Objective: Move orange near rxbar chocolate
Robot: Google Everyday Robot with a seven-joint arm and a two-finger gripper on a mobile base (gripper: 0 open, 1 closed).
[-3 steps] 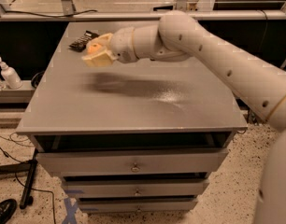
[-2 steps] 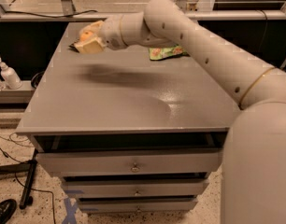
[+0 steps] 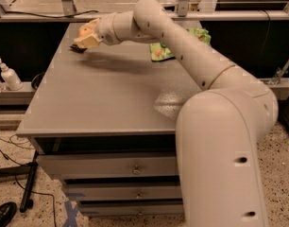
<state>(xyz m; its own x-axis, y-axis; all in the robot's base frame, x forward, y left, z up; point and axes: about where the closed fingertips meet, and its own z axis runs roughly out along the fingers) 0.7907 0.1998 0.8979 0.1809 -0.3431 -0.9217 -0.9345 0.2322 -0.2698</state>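
Most of the carrying looks done: the tool (image 3: pixel 88 38) hangs over the far left corner of the worktop (image 3: pixel 102 98), closed around the orange (image 3: pixel 85 30), which is held clear of the surface between the pale fingers (image 3: pixel 90 41). Just beneath the tool's tip a dark flat sliver lies on the worktop, which I take to be the rxbar chocolate (image 3: pixel 77 48); only its edge peeks out, so no lettering can be read. What seems left is the setting-down: lower the fruit onto the worktop just beside the bar, not on top of it, then let go and draw clear. The orange shows as a small rounded shape, orange-yellow and smooth, partly covered by the fingers; no stem dimple can be made out. A green chip bag (image 3: pixel 159 51) lies well apart toward the far right, partly hidden behind the arm (image 3: pixel 182 51), and should play no part
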